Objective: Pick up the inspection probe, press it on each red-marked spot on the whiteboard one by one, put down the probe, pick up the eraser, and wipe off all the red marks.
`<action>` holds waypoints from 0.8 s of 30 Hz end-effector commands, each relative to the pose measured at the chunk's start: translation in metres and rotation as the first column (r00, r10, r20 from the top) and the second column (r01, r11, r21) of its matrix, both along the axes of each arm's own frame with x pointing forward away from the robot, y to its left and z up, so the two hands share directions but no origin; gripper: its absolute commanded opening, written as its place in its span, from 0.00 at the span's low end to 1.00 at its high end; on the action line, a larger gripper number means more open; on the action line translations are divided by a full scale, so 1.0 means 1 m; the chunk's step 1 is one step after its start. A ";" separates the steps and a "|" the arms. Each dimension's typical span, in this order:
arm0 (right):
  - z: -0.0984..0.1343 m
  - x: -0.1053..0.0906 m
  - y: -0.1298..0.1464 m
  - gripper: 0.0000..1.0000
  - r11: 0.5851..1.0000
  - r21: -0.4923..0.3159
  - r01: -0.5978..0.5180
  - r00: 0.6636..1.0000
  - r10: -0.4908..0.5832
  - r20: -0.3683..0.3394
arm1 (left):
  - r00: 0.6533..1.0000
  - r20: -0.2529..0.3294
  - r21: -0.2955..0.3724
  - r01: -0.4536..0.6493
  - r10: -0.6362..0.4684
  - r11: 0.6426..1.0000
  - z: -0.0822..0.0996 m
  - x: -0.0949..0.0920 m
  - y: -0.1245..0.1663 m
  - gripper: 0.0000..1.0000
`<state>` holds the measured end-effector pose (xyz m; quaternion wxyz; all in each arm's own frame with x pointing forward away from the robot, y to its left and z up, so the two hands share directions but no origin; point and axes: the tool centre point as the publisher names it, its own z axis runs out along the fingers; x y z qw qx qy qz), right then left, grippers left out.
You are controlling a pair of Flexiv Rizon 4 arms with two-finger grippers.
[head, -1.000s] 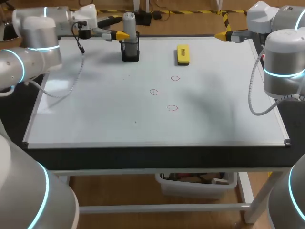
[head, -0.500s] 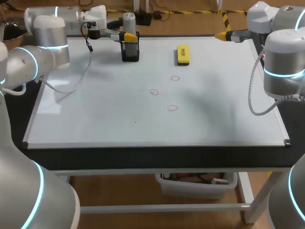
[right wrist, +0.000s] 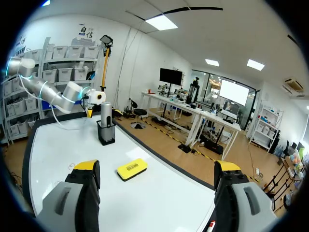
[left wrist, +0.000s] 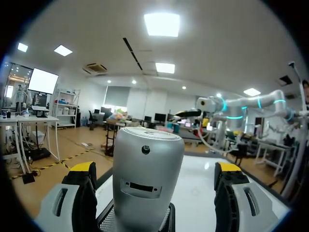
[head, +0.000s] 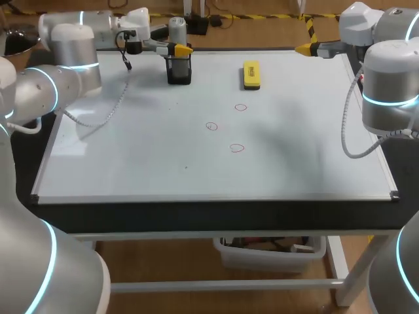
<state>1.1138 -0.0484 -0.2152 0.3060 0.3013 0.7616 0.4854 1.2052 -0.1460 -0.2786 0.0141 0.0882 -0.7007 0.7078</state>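
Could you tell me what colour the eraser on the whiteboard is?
Yellow; the eraser shows best in the head view.

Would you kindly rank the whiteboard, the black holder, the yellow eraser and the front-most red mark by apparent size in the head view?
Largest to smallest:
1. whiteboard, by far
2. black holder and yellow eraser, too alike to rank
3. red mark, smallest

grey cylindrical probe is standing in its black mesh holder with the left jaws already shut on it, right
Not shut: the left wrist view shows the left jaws open, one on each side of the grey cylindrical probe with a clear gap on both sides. The probe does stand in its black mesh holder.
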 end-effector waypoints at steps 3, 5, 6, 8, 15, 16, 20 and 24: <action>0.000 0.000 -0.001 1.00 1.000 0.001 -0.001 1.000 0.001 0.001 | 0.998 0.005 -0.010 0.056 -0.056 0.998 -0.002 0.007 0.002 0.96; 0.000 0.000 -0.001 1.00 1.000 0.001 -0.001 1.000 0.001 0.001 | 0.999 0.006 -0.006 0.053 -0.053 0.999 -0.002 0.007 0.003 0.92; 0.000 0.000 -0.001 1.00 1.000 0.001 -0.001 1.000 0.001 0.001 | 0.999 0.005 0.001 0.051 -0.051 0.999 -0.002 0.007 0.003 0.88; 0.000 0.000 -0.001 1.00 1.000 0.001 -0.001 1.000 0.001 0.001 | 0.999 0.005 0.005 0.051 -0.051 0.999 -0.002 0.007 0.003 0.84; 0.000 0.000 -0.001 1.00 1.000 0.001 -0.001 1.000 0.001 0.001 | 0.999 0.008 0.017 0.051 -0.051 0.999 0.000 0.007 0.005 0.29; 0.000 0.000 -0.001 1.00 1.000 0.001 -0.001 1.000 0.001 0.001 | 0.999 0.009 0.018 0.050 -0.050 0.999 0.000 0.007 0.006 0.14; 0.000 0.000 -0.001 1.00 1.000 0.001 -0.001 1.000 0.001 0.001 | 0.999 0.013 0.023 0.048 -0.048 0.999 0.001 0.006 0.010 0.00; 0.000 0.000 -0.001 1.00 1.000 0.001 -0.001 1.000 0.001 0.001 | 0.999 0.020 0.025 0.045 -0.046 0.999 0.004 0.004 0.013 0.00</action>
